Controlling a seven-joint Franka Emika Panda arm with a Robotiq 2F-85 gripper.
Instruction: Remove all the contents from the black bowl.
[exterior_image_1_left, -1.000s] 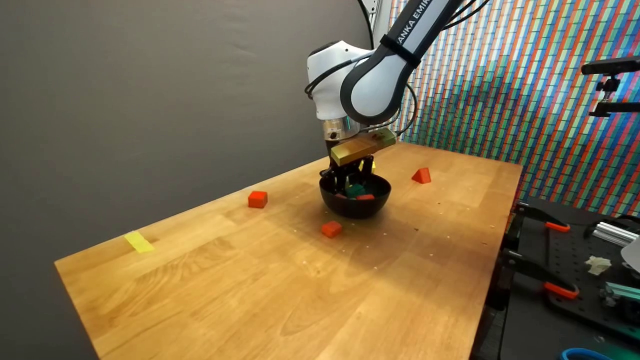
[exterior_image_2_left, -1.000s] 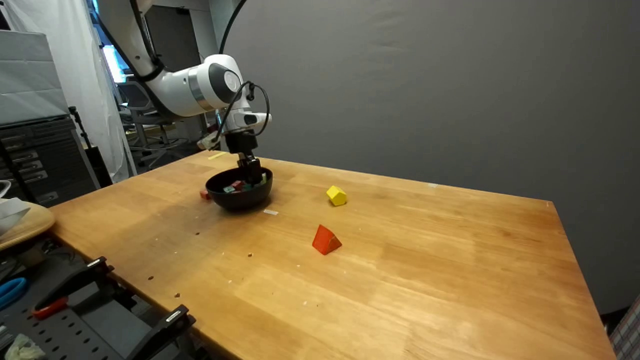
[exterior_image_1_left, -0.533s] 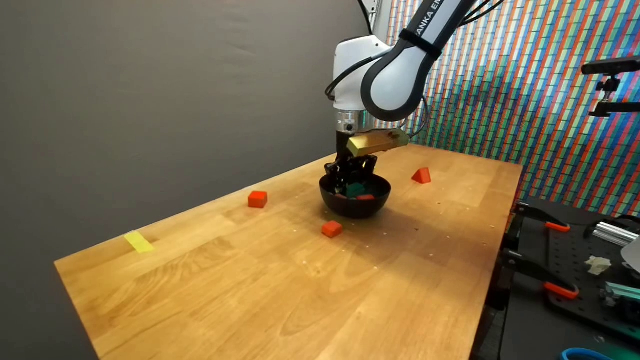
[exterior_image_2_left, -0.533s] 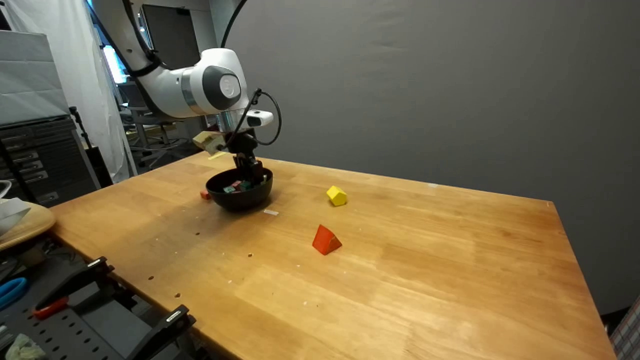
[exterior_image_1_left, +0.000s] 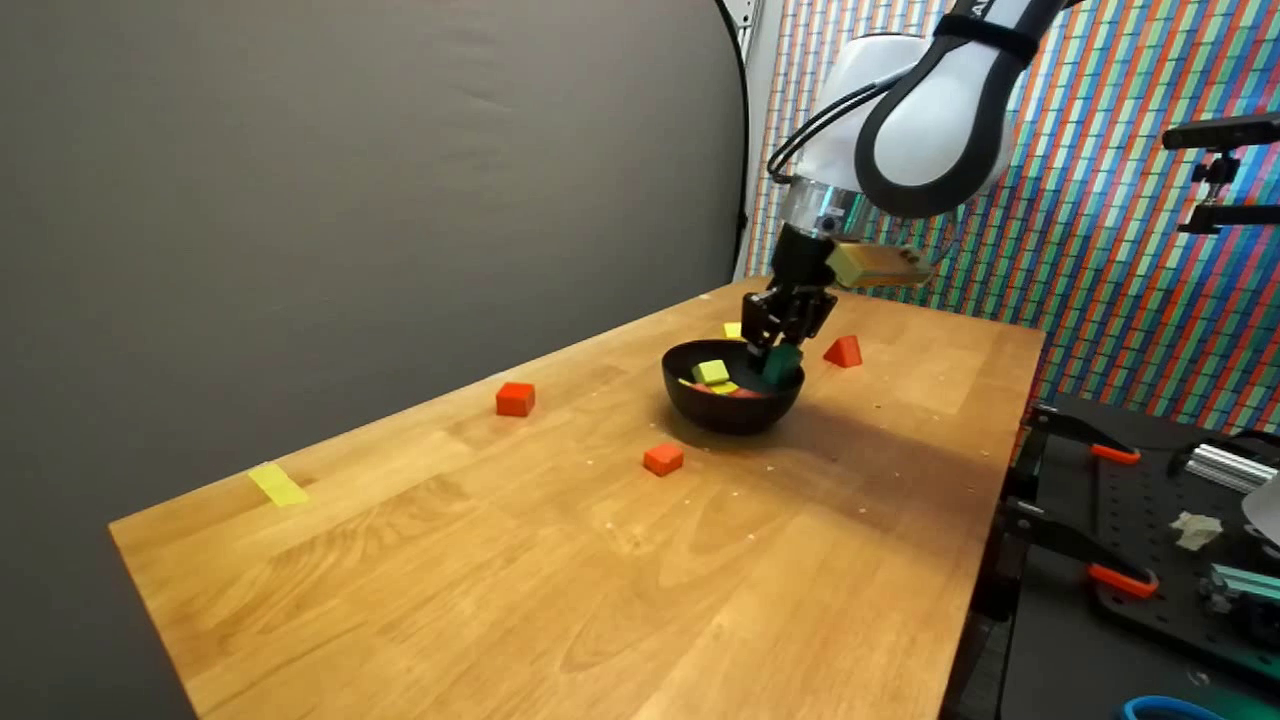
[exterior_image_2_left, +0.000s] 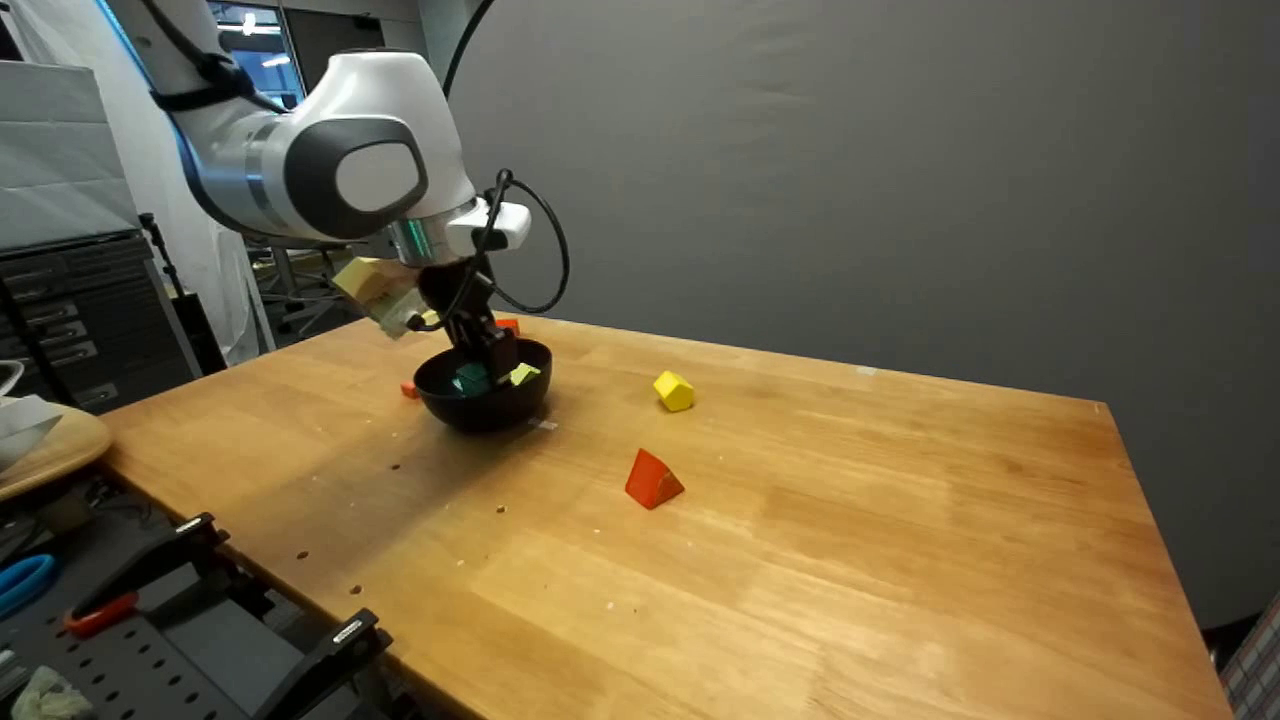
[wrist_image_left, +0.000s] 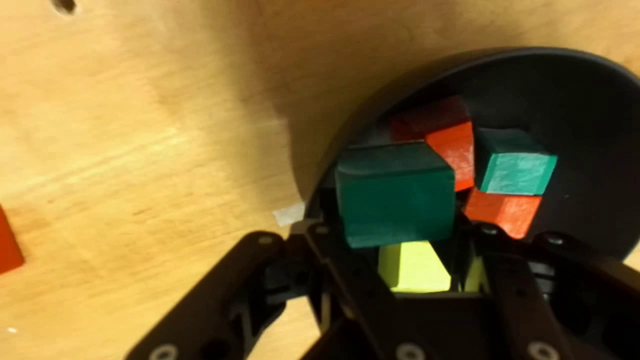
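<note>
Now, gripper: tilted over, tips reaching into the black bowl, and yes, it has hold of the large green block, one finger on either side!
Held block: down in the bowl, close by the wall; touching that wall or not, I can't tell from here.
Black bowl: upright on the wooden table, and there's plenty more in it.
Bowl's contents: a small green block lying loose, red blocks crowding it on two sides, a yellow block showing just below the held one in the wrist view; the fingers hide part of the heap.
Table, near the bowl: a red cube, apart from the bowl, out on the wood.
Table, further out: a second red cube over toward the long edge; a red wedge, well apart from the bowl in both exterior views; a faceted yellow block near that wedge.
Table corner: a yellow tape strip, flat on the wood.
Beside the table: black clamps with orange tips.
Far back: a grey backdrop, then a striped panel in many colours.
</note>
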